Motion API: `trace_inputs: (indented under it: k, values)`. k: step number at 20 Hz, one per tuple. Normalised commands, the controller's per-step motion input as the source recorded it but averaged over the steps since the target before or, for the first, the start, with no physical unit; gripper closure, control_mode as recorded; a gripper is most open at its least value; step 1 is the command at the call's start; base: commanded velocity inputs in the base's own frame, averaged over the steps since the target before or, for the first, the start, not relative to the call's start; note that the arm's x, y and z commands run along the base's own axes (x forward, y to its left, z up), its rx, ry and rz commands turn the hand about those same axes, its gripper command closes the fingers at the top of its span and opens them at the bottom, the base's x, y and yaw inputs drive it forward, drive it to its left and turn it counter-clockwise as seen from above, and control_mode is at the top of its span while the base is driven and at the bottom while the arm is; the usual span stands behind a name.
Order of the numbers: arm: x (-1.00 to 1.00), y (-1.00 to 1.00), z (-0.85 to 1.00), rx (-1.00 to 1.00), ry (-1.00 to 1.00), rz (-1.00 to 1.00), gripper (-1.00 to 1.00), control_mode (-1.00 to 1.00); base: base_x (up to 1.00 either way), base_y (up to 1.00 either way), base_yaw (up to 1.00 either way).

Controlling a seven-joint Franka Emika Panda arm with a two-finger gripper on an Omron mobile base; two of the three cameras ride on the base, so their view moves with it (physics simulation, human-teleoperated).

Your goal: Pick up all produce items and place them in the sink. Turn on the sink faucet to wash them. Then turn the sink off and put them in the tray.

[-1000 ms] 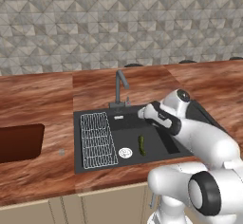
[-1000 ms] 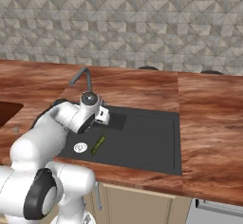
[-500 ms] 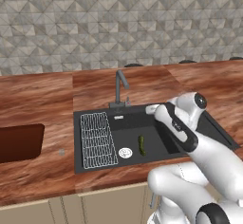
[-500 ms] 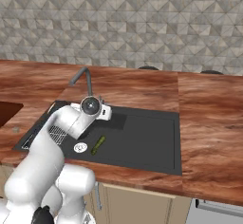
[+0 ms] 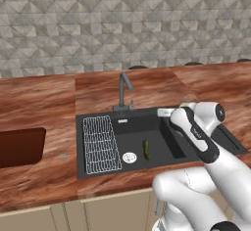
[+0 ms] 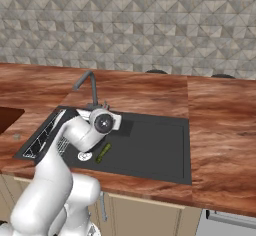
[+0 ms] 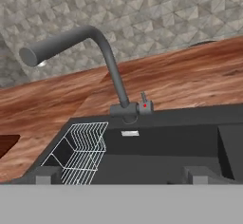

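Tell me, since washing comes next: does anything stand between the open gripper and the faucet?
Nothing visible does. In the hand view the faucet and its small handle stand straight ahead of the gripper across open basin.

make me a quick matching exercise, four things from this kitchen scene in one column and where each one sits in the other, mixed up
Things:
1. cucumber
2. wire rack
3. faucet
4. tray

Places:
A. set in the wood counter, left of the sink
B. at the sink's back edge
C. on the basin floor, beside the round drain
D. along the left side of the basin

Pairs: 1-C, 2-D, 3-B, 4-A
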Motion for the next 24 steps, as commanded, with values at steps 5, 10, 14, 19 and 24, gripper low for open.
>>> trace_inputs:
  k: [5, 10, 14, 19, 24]
  values:
    - [0.25, -0.05, 0.00, 0.10, -0.03, 0.03, -1.00, -1.00, 0.00, 0.00, 0.00]
    - [0.14, 0.00, -0.01, 0.03, -0.10, 0.12, -1.00, -1.00, 0.00, 0.00, 0.00]
    - [0.03, 0.00, -0.02, 0.00, -0.15, 0.15, -1.00, -1.00, 0.00, 0.00, 0.00]
    - [0.01, 0.00, 0.02, -0.02, -0.12, 0.13, -1.00, -1.00, 0.00, 0.00, 0.00]
    - [0.15, 0.01, 0.00, -0.07, -0.03, 0.10, -1.00, -1.00, 0.00, 0.00, 0.00]
